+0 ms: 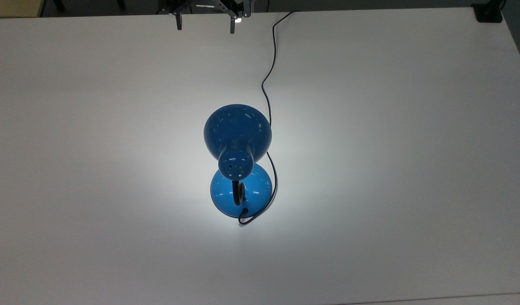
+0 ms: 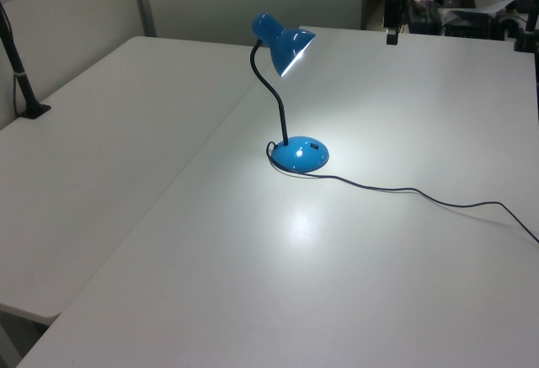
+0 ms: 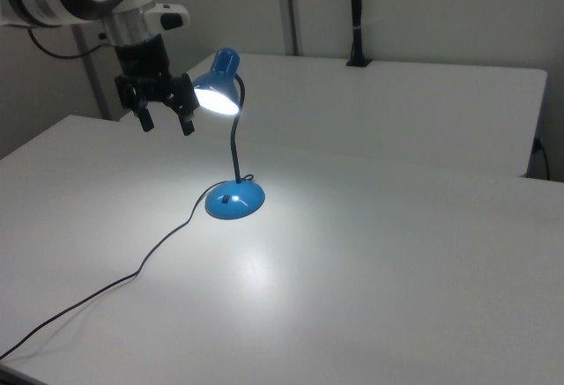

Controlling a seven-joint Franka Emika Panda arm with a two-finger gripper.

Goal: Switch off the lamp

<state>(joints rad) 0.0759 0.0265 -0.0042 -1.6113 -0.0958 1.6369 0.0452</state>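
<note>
The lamp is lit and throws a bright patch on the white table (image 1: 391,169). Its glossy blue dome shade (image 1: 237,129) leans over from a black bent neck (image 2: 274,90) that rises from the round blue base (image 1: 247,197). The base (image 3: 234,200) carries a small dark mark on top. A thin black cord (image 1: 268,67) runs from the base to the top view's upper edge. My gripper (image 3: 166,122) hangs open in the air with nothing between its fingers, just left of the shade (image 3: 218,88) in the right view. It is well apart from the base. The gripper (image 1: 206,24) sits at the top view's upper edge.
A black clamp post (image 3: 355,15) stands at the table's far edge in the right view, and the same post (image 2: 21,73) shows at the left view's left. The cord (image 2: 421,193) trails loose across the table. Equipment (image 2: 472,6) stands behind the table.
</note>
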